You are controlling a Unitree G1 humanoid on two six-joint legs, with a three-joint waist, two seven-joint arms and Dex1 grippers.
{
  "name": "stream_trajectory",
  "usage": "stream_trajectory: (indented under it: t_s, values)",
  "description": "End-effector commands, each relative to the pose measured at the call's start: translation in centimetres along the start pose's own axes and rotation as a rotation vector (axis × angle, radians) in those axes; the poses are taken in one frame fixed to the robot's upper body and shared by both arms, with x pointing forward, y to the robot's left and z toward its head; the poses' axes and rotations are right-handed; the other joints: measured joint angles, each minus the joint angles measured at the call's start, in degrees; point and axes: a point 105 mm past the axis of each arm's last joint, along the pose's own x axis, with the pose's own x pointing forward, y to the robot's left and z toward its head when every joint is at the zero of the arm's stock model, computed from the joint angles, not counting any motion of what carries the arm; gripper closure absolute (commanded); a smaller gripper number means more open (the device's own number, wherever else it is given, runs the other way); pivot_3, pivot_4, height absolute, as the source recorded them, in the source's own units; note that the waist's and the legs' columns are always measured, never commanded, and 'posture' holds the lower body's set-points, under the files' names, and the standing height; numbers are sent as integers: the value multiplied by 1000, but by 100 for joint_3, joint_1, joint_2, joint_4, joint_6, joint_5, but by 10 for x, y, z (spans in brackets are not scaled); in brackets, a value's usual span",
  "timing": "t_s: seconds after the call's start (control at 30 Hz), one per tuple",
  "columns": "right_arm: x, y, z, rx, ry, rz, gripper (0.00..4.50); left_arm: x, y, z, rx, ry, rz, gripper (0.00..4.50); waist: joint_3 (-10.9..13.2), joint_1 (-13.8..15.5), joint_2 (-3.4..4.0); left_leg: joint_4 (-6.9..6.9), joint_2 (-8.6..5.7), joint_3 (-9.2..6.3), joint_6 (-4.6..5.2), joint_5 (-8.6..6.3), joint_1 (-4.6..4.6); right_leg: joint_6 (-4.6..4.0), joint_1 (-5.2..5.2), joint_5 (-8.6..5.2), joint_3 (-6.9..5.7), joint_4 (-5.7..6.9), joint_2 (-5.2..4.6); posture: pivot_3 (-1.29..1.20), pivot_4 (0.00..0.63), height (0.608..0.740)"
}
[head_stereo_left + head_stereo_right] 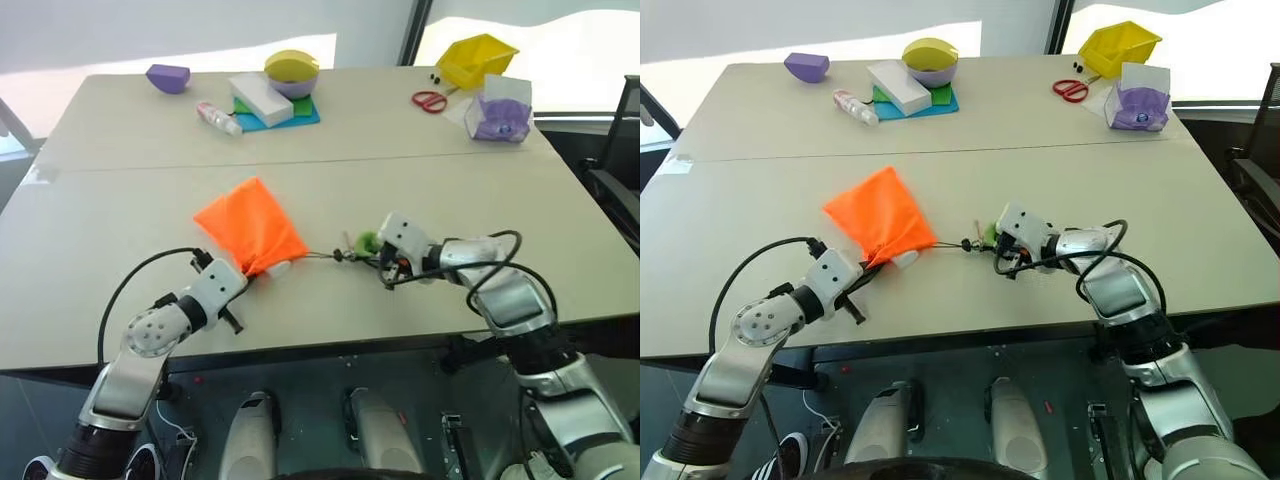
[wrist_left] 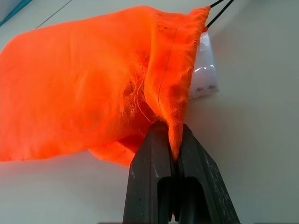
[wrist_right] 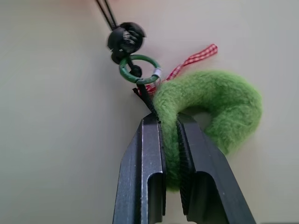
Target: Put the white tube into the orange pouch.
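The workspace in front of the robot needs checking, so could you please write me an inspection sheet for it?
Surface: beige table made of two tops joined by a seam.
Job's things: bright orange soft fabric pouch lies flat; small white plastic tube pokes out of its gathered mouth.
Clutter: along the far edge a purple bowl, clear bottle with pink label, white rectangular block, yellow-lidded bowl, red scissors, yellow bin, purple packet.
Grippers: left gripper shut on the pouch's rim; right gripper shut on a fuzzy green felt ring at the cord's end.
Cables: thin black drawstring cord runs from pouch to ring.
Surroundings: black chair at right.
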Motion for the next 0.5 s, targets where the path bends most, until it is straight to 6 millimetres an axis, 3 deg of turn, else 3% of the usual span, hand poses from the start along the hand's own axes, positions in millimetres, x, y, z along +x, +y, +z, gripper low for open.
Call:
stream_trajectory:
  t_s: [0.03, 0.37, 0.5]
  values:
    - [-13, -3, 9, -23, -29, -7, 4453, -4, 1, 5, 24, -21, -1, 4500, 0, -10, 0, 0, 0, 0, 0, 0, 1, 0, 0, 0, 0, 0, 1, 0, 150, 740]
    - [-3, -23, -2, -140, 20, -140, 4453, -5, 10, 2, -10, -23, 24, 4500, 0, -8, 0, 4, -1, -1, 0, 0, 5, -5, 3, 4, 1, 1, 2, 0, 150, 740]
    - [-1, -25, -3, -101, -10, -131, 4453, -5, 6, 4, -1, -35, 10, 4500, -1, -7, -1, 5, -1, -2, 1, 1, 7, -5, 6, 4, 1, 3, 4, 0, 150, 740]
